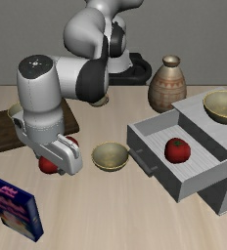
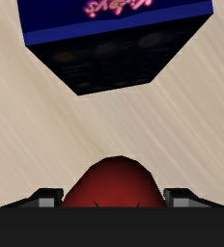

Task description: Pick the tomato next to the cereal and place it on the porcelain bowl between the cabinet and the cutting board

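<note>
Gripper down on the tomato beside the cereal box

Gripper point(image 1: 55, 159) sits low over the table point(image 1: 96, 210) at the left of the exterior view, straddling the tomato point(image 1: 49, 165). In the wrist view the tomato point(image 2: 112, 179) lies within the gripper point(image 2: 112, 199), but whether it is actually clamped cannot be told. Just beyond it stands the cereal box point(image 2: 114, 39), which is at lower left in the exterior view point(image 1: 16, 207). Toward the middle, the empty porcelain bowl point(image 1: 111, 156) rests between the cutting board point(image 1: 3, 127) and the cabinet point(image 1: 208, 166), whose open drawer holds a second tomato point(image 1: 177, 149)
</note>
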### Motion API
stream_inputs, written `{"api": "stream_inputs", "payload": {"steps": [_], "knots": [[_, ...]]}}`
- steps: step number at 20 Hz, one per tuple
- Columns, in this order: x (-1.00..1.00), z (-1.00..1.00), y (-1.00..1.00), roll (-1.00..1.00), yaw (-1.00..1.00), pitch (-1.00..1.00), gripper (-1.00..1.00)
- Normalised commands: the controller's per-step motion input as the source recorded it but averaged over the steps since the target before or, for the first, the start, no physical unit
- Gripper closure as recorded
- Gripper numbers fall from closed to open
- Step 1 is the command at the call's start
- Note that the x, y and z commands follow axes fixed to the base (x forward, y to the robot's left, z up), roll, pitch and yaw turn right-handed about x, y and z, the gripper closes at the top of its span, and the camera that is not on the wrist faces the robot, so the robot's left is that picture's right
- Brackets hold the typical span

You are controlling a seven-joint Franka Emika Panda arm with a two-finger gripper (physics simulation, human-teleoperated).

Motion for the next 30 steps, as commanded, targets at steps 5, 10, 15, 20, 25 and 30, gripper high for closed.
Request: {"api": "stream_inputs", "payload": {"steps": [5, 10, 15, 20, 25, 30], "knots": [[0.0, 1.0, 0.0, 0.0, 0.0, 0.0, 1.0], [0.0, 1.0, 0.0, 0.0, 0.0, 0.0, 1.0], [0.0, 0.4, 0.0, 0.0, 0.0, -0.22, 1.0], [0.0, 0.0, 0.0, 0.0, 0.0, -0.49, 1.0], [0.0, 0.0, 0.0, 0.0, 0.0, 0.27, 1.0], [0.0, 0.0, 0.0, 0.0, 0.0, 0.49, 1.0]]}}
